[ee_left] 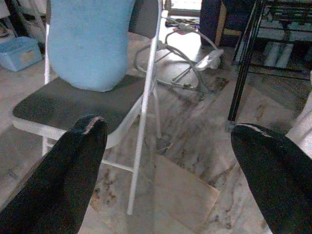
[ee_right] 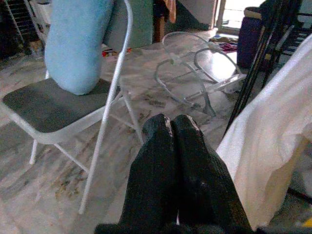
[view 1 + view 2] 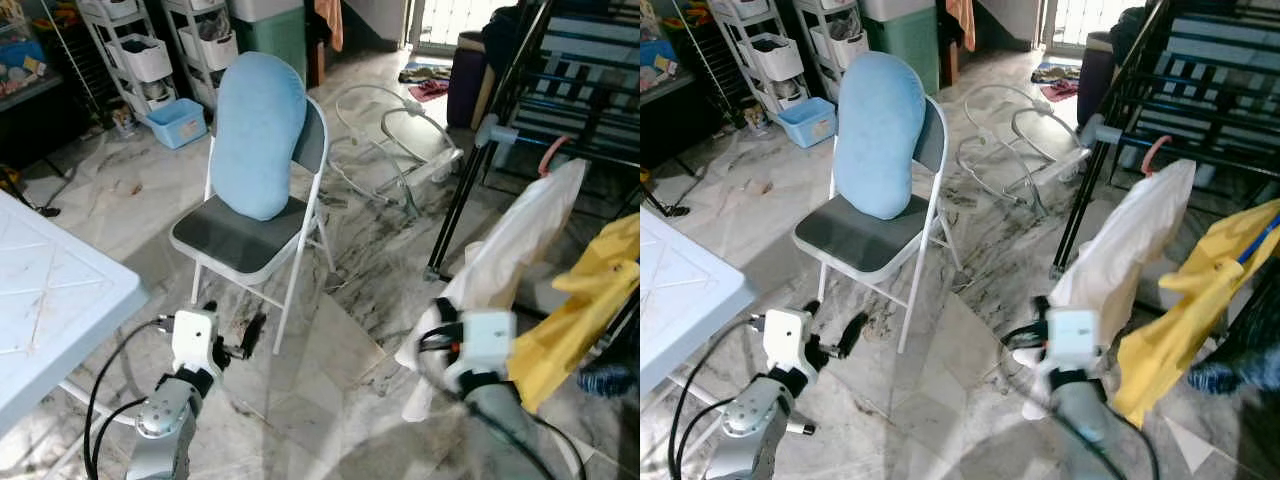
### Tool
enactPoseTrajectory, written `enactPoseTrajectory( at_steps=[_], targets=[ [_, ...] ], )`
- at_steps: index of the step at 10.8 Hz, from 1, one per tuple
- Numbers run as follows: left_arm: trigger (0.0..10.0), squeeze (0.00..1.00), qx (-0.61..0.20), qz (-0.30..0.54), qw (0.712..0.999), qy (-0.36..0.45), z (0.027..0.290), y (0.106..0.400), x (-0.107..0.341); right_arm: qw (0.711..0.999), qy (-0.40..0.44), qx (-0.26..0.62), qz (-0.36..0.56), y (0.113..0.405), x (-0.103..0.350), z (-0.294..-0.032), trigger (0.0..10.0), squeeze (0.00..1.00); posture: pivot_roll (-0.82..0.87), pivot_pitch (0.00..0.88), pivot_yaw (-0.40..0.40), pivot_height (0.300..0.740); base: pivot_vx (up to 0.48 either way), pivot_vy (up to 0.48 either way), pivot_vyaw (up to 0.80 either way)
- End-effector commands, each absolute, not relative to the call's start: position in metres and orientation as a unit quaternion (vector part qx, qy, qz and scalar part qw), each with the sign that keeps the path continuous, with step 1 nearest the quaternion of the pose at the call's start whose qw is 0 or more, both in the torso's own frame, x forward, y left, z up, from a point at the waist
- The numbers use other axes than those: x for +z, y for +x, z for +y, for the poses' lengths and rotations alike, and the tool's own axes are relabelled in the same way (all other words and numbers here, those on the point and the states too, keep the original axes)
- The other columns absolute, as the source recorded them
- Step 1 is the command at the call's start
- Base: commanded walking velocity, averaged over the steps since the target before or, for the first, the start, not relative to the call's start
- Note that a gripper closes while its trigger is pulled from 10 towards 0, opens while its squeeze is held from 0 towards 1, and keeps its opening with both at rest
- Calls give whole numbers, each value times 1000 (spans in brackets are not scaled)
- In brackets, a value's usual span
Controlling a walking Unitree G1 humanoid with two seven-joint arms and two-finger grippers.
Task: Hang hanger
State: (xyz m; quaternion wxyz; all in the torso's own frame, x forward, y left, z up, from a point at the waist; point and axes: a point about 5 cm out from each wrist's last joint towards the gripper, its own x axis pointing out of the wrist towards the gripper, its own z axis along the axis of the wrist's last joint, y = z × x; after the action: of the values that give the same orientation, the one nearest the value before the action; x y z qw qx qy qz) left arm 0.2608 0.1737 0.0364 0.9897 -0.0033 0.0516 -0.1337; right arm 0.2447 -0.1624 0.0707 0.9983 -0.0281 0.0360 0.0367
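A white garment (image 3: pixel 515 245) hangs slanted on a hanger whose pink hook (image 3: pixel 553 152) sits up by the black drying rack (image 3: pixel 570 90); I cannot tell whether the hook rests on a bar. My right gripper (image 3: pixel 432 336) is low at the garment's bottom end. In the right wrist view its fingers (image 2: pixel 168 146) are pressed shut with nothing visible between them, and the white garment (image 2: pixel 273 141) lies just beside them. My left gripper (image 1: pixel 168 126) is open wide and empty, low in front of the folding chair (image 3: pixel 235 240).
The grey folding chair carries a blue pillow (image 3: pixel 258 130). A white table (image 3: pixel 50 300) stands at my left. A yellow garment (image 3: pixel 590 310) hangs on the right. A white wire bouncer frame (image 3: pixel 395 135), shelves and a blue bin (image 3: pixel 178 122) sit farther back on the marble floor.
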Motion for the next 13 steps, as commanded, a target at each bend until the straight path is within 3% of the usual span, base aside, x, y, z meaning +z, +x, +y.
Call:
enactPoseTrajectory(
  at_steps=[1, 13],
  targets=[
    [10000, 0, -130, 48, 990, 2, 179, 262, 38, 999, -31, 28, 32, 246, 77, -170, 10000, 0, -130, 50, 88, 740, 0, 0, 0],
    [10000, 0, -127, 52, 990, 0, 180, 262, 37, 998, -44, 30, 36, 246, 78, -173, 10000, 0, -132, 53, 87, 740, 0, 0, 0]
  ],
)
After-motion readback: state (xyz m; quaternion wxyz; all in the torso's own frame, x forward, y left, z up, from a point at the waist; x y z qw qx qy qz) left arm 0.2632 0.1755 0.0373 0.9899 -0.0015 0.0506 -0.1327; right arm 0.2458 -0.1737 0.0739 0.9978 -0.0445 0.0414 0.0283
